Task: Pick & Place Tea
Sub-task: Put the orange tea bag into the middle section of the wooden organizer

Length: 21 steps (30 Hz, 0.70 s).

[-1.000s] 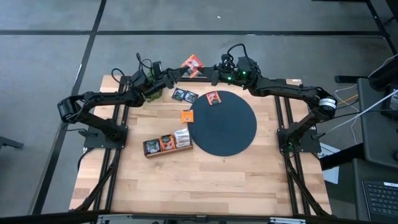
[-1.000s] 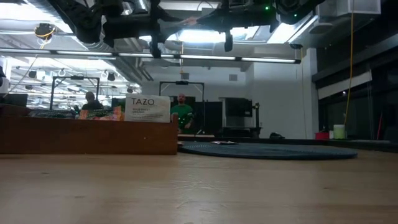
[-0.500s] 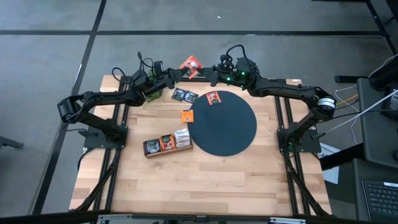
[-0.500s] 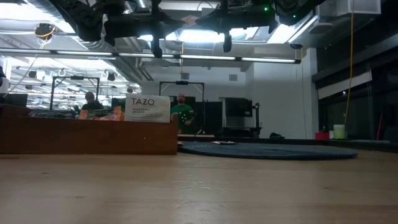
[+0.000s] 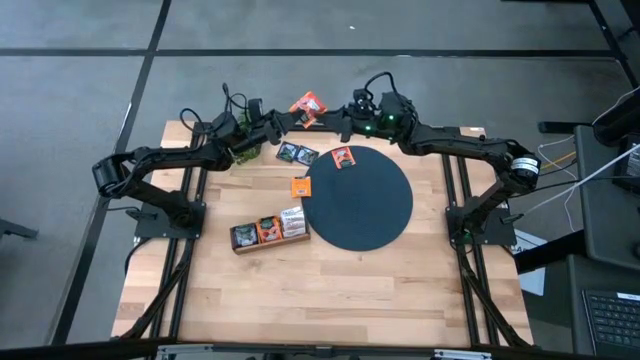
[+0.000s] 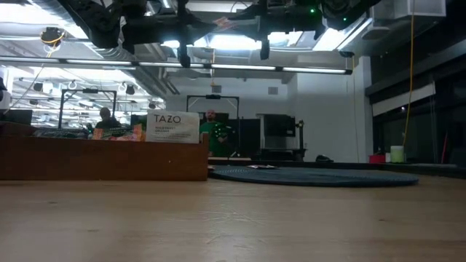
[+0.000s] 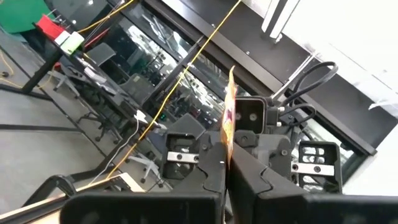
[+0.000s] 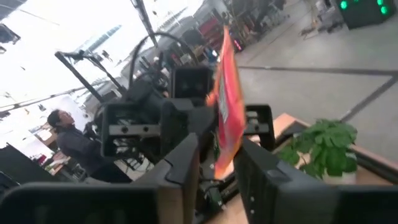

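An orange tea sachet (image 5: 308, 102) hangs high over the table's far edge, between my two grippers, which meet there tip to tip. My left gripper (image 5: 294, 115) reaches in from the left and is shut on the sachet. My right gripper (image 5: 326, 116) comes from the right. It is open, with one finger on each side of the same sachet (image 8: 225, 106) and a gap showing on both sides. More tea lies on the table: two dark sachets (image 5: 297, 154), an orange one (image 5: 299, 186), and an orange one (image 5: 343, 156) on the dark disc (image 5: 360, 205). My left gripper pinches the orange sachet between its two fingers at the sachet's lower edge (image 7: 227, 142). The fingers reach roughly level from the table's left. The sachet stands up out of the fingertips, seen edge-on, lifted well clear of the table.
A long wooden tray (image 5: 268, 230) holding several sachets lies left of the disc, and shows in the low view with a white TAZO sachet (image 6: 173, 126). A green plant (image 8: 324, 149) stands at the far left under my left arm. People are in the room behind.
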Tool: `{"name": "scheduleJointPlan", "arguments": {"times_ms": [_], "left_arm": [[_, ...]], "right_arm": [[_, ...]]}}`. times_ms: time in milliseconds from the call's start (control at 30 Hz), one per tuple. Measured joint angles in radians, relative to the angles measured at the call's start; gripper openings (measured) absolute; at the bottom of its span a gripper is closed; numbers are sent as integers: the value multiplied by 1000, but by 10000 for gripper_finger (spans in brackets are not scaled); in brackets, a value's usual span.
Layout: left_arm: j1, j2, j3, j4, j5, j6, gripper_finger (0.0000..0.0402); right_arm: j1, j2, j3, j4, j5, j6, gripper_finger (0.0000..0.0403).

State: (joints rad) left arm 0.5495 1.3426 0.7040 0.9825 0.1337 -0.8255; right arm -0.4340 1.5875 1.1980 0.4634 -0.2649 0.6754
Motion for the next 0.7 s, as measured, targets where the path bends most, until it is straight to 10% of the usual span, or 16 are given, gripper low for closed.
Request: {"name": "scheduleJointPlan", "arguments": {"times_ms": [700], "left_arm": [[50,-87,0,-211,185,49,2]], "right_arm": [[-16,0,0,-300,-209,-78,146]]}}
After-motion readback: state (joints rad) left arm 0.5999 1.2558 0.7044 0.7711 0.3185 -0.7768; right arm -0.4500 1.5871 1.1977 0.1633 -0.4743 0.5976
